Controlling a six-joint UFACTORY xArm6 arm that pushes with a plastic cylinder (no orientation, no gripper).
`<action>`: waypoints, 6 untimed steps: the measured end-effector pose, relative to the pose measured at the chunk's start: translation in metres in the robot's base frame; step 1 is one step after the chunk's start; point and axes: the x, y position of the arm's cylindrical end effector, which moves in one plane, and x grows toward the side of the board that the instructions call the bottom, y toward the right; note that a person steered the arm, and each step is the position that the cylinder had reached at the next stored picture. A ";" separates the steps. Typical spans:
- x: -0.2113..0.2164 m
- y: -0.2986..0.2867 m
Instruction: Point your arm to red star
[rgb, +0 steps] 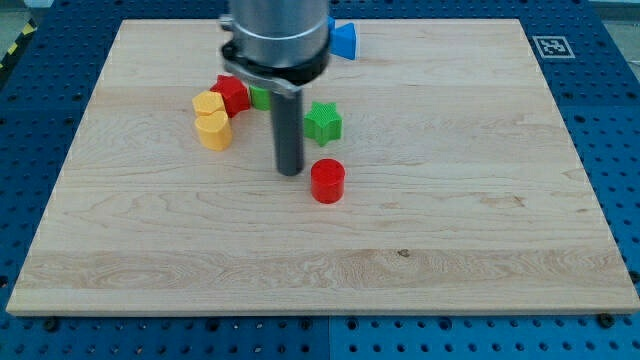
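Note:
The red star (233, 94) lies on the wooden board at the upper left of centre, touching a yellow block (207, 103) on its left. My tip (290, 172) rests on the board below and to the right of the red star, well apart from it. A red cylinder (327, 181) stands just right of the tip. A green star (323, 122) lies above and right of the tip.
A second yellow block (215, 131) sits just below the first. A green block (260, 97) shows partly behind the rod, right of the red star. A blue block (343, 40) lies near the board's top edge. The arm's body hides part of the top centre.

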 end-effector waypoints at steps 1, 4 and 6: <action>-0.003 -0.059; -0.126 -0.158; -0.173 -0.119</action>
